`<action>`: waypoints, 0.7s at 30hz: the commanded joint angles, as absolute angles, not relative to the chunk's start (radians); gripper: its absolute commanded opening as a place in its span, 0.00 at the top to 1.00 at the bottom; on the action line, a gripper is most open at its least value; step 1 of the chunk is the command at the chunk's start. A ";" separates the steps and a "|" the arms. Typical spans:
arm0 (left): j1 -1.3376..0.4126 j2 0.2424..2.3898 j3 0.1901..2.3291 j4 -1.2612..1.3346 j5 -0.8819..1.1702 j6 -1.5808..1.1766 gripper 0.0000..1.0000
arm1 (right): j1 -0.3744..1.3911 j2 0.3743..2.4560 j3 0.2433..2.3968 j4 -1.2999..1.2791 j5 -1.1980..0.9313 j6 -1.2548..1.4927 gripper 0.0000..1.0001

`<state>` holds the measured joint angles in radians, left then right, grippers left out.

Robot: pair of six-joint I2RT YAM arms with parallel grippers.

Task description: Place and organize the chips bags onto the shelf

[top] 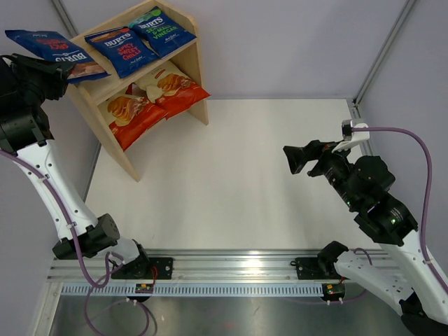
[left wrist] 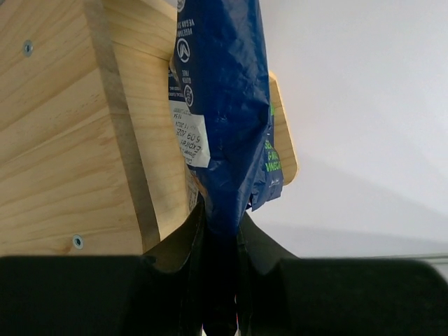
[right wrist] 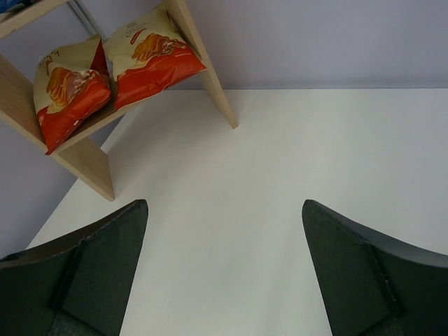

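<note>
Dark-blue foil marks the bag in play. A Burts bag (top: 42, 43) is pinched at one end by the closed fingers of the left gripper (top: 64, 71) and held in the air just off the left end of the shelf (top: 198, 77). In the left wrist view we see it edge-on, its long axis running straight out from the fingers and, as far as we can judge, roughly along the line of the top tier.

The top tier carries the sweet-chilli Burts bag (top: 129, 47) and, to its right, the vinegar Burts bag (top: 162, 29). The two Cassava Chips bags (top: 131, 115) lie side by side on the lower tier.

We judge the only free place to be the left end of the top tier, directly ahead of the held bag. The left arm is plainly the nearer one. The move turns on carrying the bag rightward over the left side panel (top: 120, 155) and laying it down without riding up on the sweet-chilli neighbour.

The right gripper (right wrist: 224, 203) hangs over the white table (top: 245, 182), well apart from the shelf, its jaws spread and holding nothing.
</note>
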<state>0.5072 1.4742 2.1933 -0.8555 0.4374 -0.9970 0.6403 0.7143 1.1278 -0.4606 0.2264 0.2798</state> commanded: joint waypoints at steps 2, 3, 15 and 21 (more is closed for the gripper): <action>0.509 1.518 2.258 -0.856 0.429 -1.051 0.90 | 0.638 0.701 1.124 -0.420 0.252 0.265 0.01; 0.505 1.532 2.273 -0.864 0.428 -1.049 0.89 | 0.638 0.698 1.124 -0.422 0.250 0.264 0.01; 0.396 1.583 2.329 -0.923 0.335 -1.048 0.71 | 0.637 0.663 1.114 -0.420 0.264 0.262 0.01; 0.393 1.539 2.310 -0.933 0.249 -1.034 0.60 | 0.638 0.661 1.112 -0.416 0.256 0.262 0.01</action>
